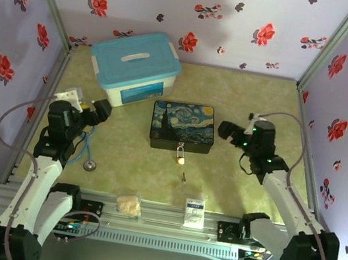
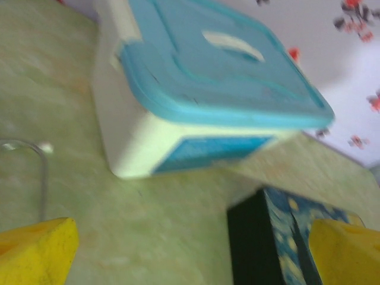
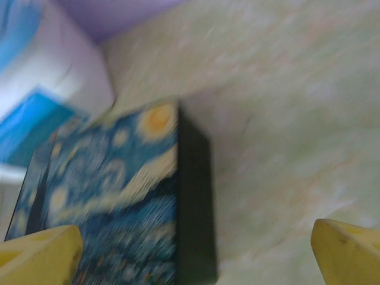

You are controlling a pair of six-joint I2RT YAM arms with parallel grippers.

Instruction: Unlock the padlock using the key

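Near the middle of the bench, the top view shows a tiny brass-gold padlock with a thin silver shackle at the near side of a dark rectangular Starry Night tin. The small silvery-grey key lies just beside it, toward the near edge. The left gripper hangs left of the tin and the right gripper right of it, both away from padlock and key.

From the left wrist, yellow fingertips stand wide apart, facing a white plastic box with a blue lid.

From the right wrist, yellow fingertips are likewise spread, above the tin's corner.
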